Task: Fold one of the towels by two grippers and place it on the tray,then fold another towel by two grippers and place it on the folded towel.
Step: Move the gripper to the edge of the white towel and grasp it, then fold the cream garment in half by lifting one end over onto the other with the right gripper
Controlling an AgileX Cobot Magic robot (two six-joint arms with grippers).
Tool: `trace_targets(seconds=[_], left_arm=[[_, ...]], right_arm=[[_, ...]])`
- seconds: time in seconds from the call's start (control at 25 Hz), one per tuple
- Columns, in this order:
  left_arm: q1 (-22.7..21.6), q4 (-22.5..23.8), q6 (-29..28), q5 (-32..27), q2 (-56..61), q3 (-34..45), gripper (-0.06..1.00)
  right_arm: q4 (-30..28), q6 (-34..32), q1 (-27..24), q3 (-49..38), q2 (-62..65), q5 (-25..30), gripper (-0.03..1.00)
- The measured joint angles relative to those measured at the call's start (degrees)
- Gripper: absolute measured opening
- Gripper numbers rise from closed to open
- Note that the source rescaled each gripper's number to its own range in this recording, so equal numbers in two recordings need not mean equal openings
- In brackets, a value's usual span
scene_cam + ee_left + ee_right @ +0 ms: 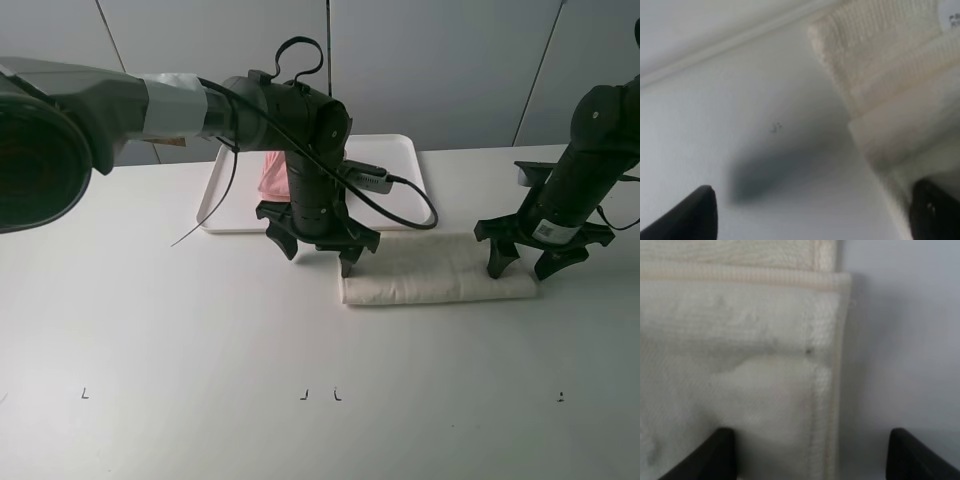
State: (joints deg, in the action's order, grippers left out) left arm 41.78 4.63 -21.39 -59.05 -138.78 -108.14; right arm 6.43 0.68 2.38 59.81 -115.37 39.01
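One cream towel [437, 270], already folded to a long strip, lies flat between our two grippers, one short end under each. We have the left gripper [317, 258] spread as wide as it goes and holding nothing: one finger sits over the towel's corner, the other over bare bench [200, 330]. Our right gripper [522, 270] also stands open and empty, its fingers straddling the hemmed end, with cloth by one finger and bench by the other. Beyond the left gripper, behind its arm, the pink towel [272, 175] rests on the tray [395, 150].

We judge the risk to be a shallow pinch. A gripper closing this near the edge may catch only the top layer or the hem, so the strip would fall open or sag unevenly when lifted. The left arm's cable [410, 205] loops just beside the cloth and could drag it.
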Motion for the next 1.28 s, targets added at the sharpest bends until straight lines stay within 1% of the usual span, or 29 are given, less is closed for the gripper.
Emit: trace_targets(seconds=[0.04,0.12,0.16,0.24,0.36,0.4,0.6,0.92,1.04,1.28], left_arm=[[0.0,0.0,0.1,0.0,0.0,0.0,0.99],[0.0,-0.1,0.2,0.0,0.0,0.0,0.99],[0.0,-0.3,0.2,0.0,0.0,0.0,0.99],[0.0,-0.5,0.3,0.0,0.0,0.0,0.99],[0.0,-0.7,0.3,0.0,-0.1,0.0,0.99],[0.0,-0.7,0.3,0.0,-0.1,0.0,0.99],[0.0,-0.8,0.3,0.0,-0.1,0.0,0.99],[0.0,-0.9,0.3,-0.1,-0.1,-0.1,0.99],[0.0,-0.9,0.3,-0.1,-0.1,-0.1,0.99],[0.0,-0.9,0.3,-0.1,-0.1,-0.1,0.99]], right_arm=[[0.0,0.0,0.0,0.0,0.0,0.0,0.67],[0.1,0.0,0.0,0.0,0.0,0.0,0.61],[0.2,0.1,0.0,0.0,0.0,0.0,0.55],[1.4,0.8,0.0,0.0,-0.2,0.0,0.39],[3.5,2.1,0.1,0.0,-0.2,0.0,0.11],[3.8,2.7,0.2,0.0,-0.2,0.0,0.05],[5.1,5.4,0.1,0.0,-0.2,0.0,0.05],[5.2,6.0,0.1,-0.4,2.4,0.3,0.05],[6.7,6.0,0.1,-0.6,5.9,0.9,0.05],[10.6,6.0,0.1,-0.6,11.3,4.1,0.05]])
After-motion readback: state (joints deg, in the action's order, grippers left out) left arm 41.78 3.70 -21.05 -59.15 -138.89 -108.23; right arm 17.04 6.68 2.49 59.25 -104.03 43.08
